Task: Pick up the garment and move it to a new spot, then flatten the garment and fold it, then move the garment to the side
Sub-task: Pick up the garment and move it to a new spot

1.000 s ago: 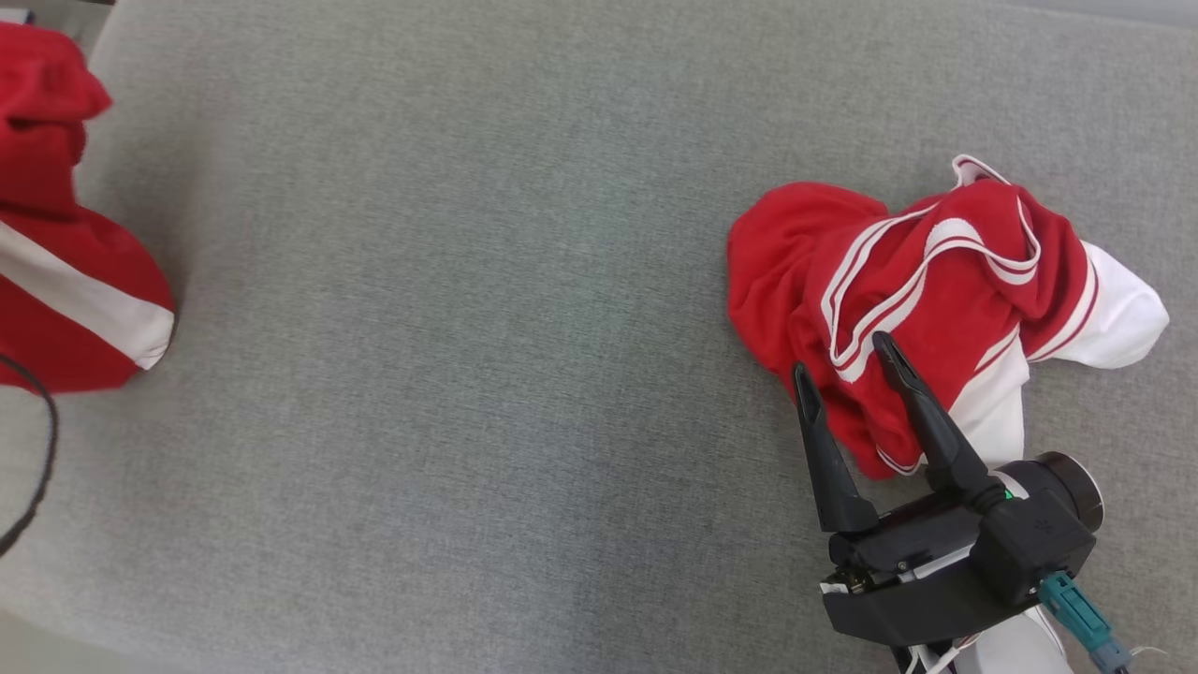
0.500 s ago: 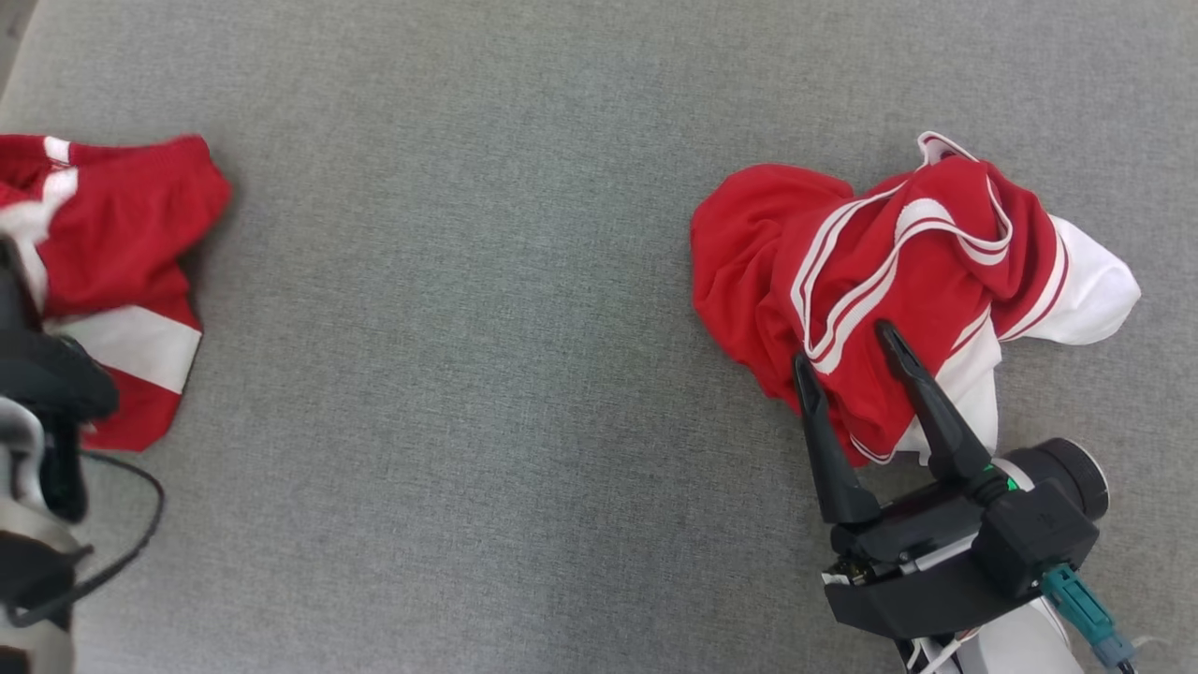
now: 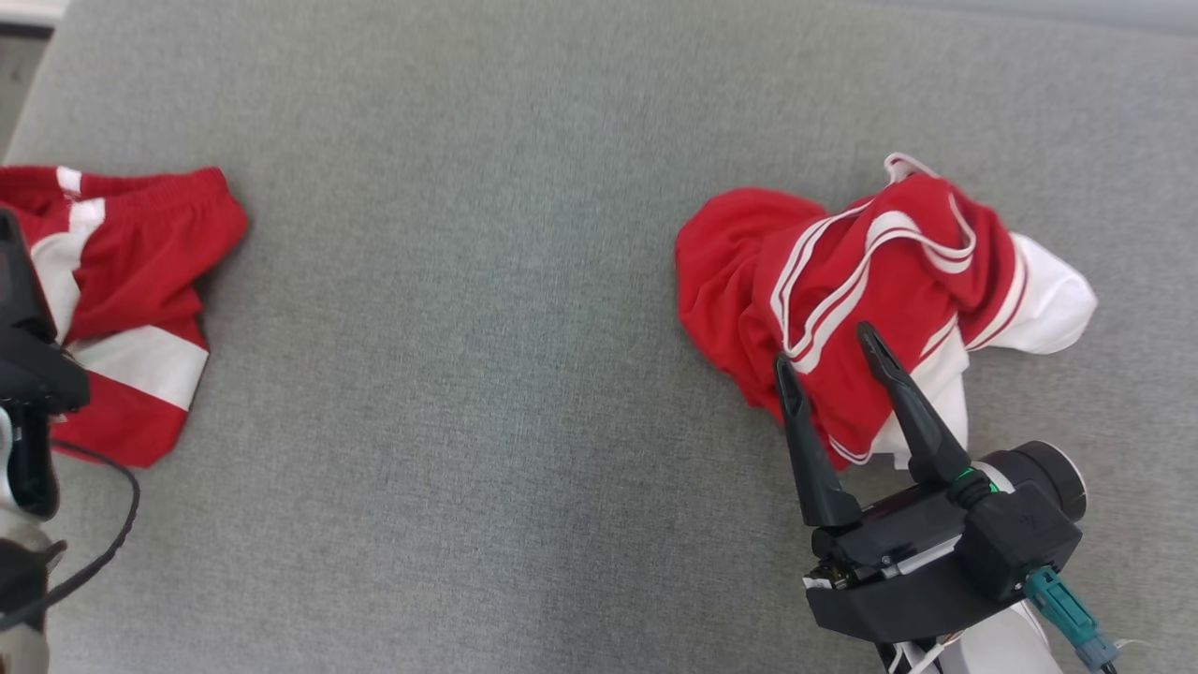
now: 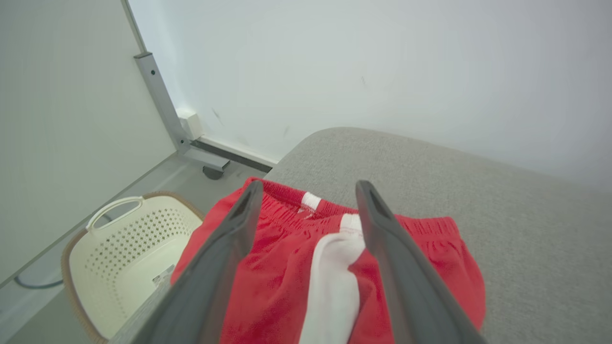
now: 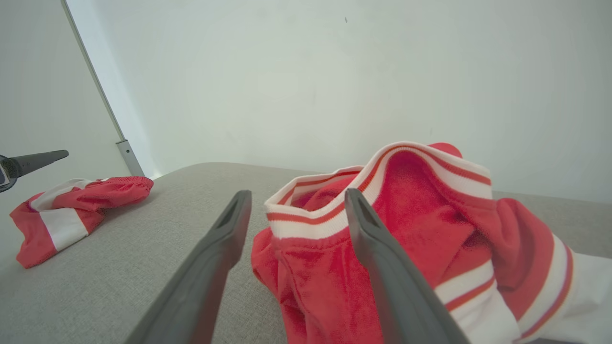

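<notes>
**Grey upholstered surface, two red garments, both grippers spread**

A grey woven-fabric surface (image 3: 487,374) is seen before a plain white wall (image 4: 382,71). At the far left, on the floor beside the surface, a cream perforated plastic basket (image 4: 129,239) is stood. Near the surface's left edge, red fabric shorts (image 3: 140,253) with white side panels are laid, loosely bunched. Over them the left gripper (image 4: 308,188) is held with its two dark fingers spread wide and nothing gripped between them; contact with the shorts cannot be told. Well apart, to the right, a crumpled red-and-white striped garment (image 3: 749,262) is heaped on the surface. The right gripper (image 3: 824,348) is set at its near edge, jaws fully parted and nothing clamped. A fold of cloth is seen between the fingers, but whether it is touched cannot be told.
</notes>
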